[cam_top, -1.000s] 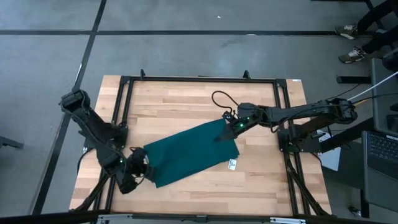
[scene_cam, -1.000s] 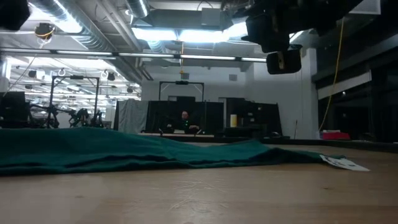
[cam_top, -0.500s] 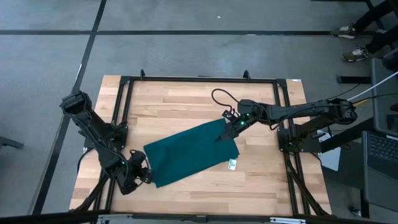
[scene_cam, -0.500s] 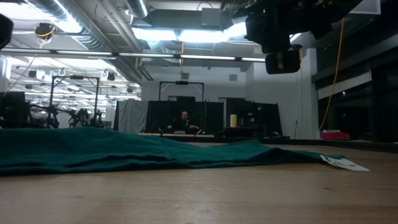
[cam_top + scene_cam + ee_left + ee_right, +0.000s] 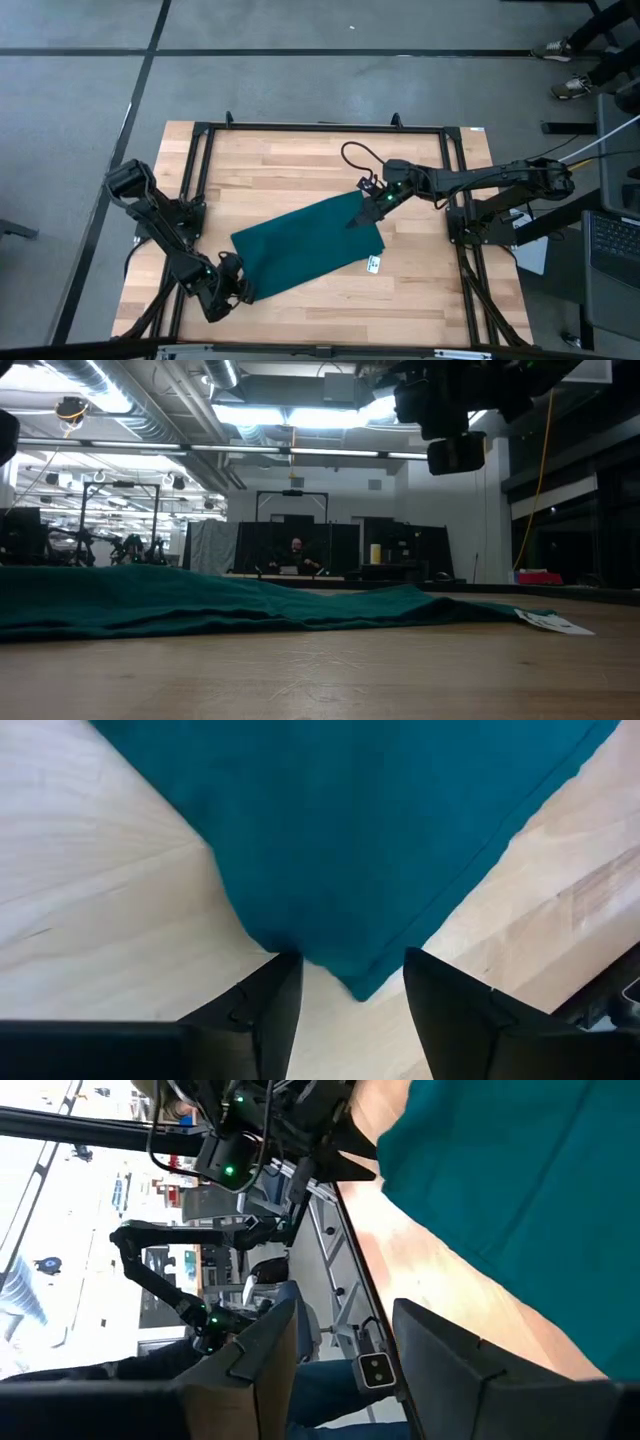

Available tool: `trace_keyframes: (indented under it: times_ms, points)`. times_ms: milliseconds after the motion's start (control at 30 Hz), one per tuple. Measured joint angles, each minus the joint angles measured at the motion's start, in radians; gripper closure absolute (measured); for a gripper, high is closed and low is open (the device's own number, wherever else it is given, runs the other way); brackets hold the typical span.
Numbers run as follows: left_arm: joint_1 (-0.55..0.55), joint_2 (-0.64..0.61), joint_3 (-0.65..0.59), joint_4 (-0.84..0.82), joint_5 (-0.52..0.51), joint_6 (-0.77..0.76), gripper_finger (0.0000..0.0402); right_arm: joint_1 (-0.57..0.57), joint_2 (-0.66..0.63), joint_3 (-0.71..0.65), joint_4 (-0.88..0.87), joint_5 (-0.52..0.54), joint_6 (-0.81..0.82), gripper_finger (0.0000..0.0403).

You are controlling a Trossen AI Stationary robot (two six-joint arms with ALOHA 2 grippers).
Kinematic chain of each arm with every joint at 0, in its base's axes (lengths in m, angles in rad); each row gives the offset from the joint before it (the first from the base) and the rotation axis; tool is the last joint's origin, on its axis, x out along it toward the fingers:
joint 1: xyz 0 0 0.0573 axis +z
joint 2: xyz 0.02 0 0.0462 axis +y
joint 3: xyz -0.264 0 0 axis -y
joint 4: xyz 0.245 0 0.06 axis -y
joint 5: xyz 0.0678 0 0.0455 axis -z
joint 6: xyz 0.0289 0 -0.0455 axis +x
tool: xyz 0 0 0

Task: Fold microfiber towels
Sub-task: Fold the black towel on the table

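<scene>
The dark teal towel (image 5: 305,245) lies flat and slantwise on the wooden table; it also shows in the low view (image 5: 200,605). Its small white tag (image 5: 373,264) lies on the wood at the near right edge. My left gripper (image 5: 237,290) is open at the towel's near left corner (image 5: 357,982), one finger on either side of it. My right gripper (image 5: 372,207) is open and empty above the towel's far right corner, with the towel (image 5: 520,1190) in front of it.
A black metal frame (image 5: 320,127) runs around the tabletop. Bare wood lies along the far side (image 5: 300,165) and near side (image 5: 340,300) of the towel. A black cable (image 5: 350,158) loops by the right arm.
My left gripper has gone toward the table's near edge and a little right, closing in on the towel's near left corner. The towel has stayed where it was.
</scene>
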Motion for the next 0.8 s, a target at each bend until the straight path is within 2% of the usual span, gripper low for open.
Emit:
trace_keyframes:
  times_ms: [400,467,600,667,800]
  points:
    - [0.007,0.0,0.0,0.018,-0.03,0.01,0.0237,0.0,0.0,0.0,0.019,-0.007,0.003,0.0253]
    - [0.008,0.0,0.0,0.018,-0.027,0.019,0.0264,0.0,0.0,0.0,0.019,-0.007,0.003,0.0258]
    - [0.009,0.0,0.0,0.016,-0.025,0.025,0.0372,0.0,0.0,0.0,0.019,-0.007,0.002,0.0268]
    - [0.012,0.0,0.0,0.015,-0.025,0.03,0.0391,0.0,0.0,0.0,0.025,-0.007,0.003,0.0271]
    - [0.012,-0.001,0.0,0.036,-0.027,0.035,0.0397,0.0,0.0,0.0,0.036,-0.007,0.012,0.0277]
